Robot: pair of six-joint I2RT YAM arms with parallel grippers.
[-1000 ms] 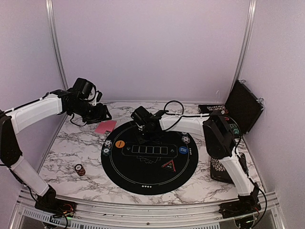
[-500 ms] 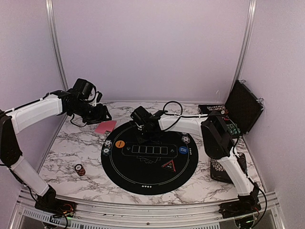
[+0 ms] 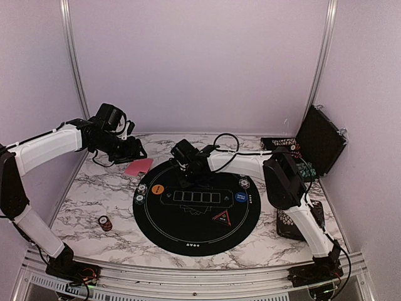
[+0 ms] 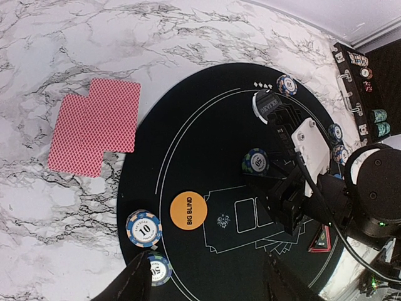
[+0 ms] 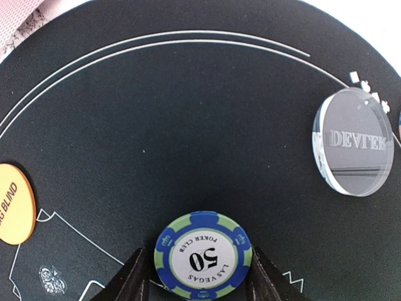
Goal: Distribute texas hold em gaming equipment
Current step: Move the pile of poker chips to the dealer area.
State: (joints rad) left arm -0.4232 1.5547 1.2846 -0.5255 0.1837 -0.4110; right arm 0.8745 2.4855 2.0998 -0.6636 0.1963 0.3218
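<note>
Counter, marbled, bearing a round black mat. Left pincer: held over the counter's far left, above two overlapping cards that lie face down just off the mat's rim. Its own camera shows its fingers well apart with nothing between them. Right pincer: low at the mat's far edge; the overhead view hides what lies beneath it. Its wrist camera shows a blue-and-green 50 chip flat on the mat, with a finger close at each side of its rim; whether they press it cannot be told. DEALER disc: clear, near that chip, plain in both wrist views, not made out from above. Orange button: mat's left. The left wrist view reads it as BIG BLIND, with a 10 chip just beside it. Blue button: mat's right, shown whole by the overhead view only. Triangle marker: near right of the mat. Chip stack: alone on the counter left of the mat, shown from above only. Case: open, far right, chips in it.
</note>
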